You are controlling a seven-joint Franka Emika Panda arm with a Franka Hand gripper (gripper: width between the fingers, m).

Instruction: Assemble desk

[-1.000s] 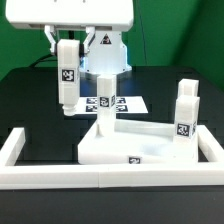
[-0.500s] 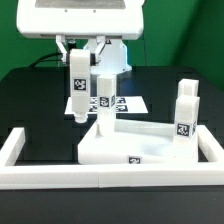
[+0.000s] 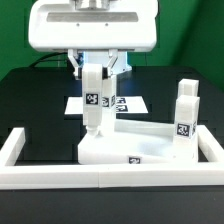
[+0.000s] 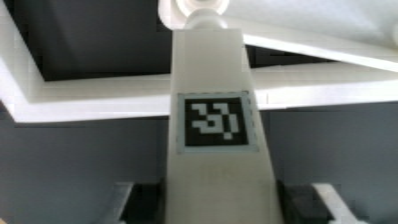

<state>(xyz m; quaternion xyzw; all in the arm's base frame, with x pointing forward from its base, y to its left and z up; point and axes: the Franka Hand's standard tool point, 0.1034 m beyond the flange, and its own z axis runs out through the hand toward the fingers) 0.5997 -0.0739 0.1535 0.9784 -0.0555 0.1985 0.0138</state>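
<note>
The arm's two-finger gripper (image 3: 93, 72) is grasping a short square white plastic leg (image 3: 92, 104) upright, hanging it over the wide white rimmed tabletop (image 3: 128, 145) near an already standing leg (image 3: 105, 98).

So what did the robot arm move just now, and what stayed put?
The gripper carried the short square white plastic leg toward the exterior view's right, and it now hangs above the wide flat white rimmed tabletop. It kept hold of that leg throughout. The tabletop, the legs standing at its right corner and the marker board stayed where they were.
</note>
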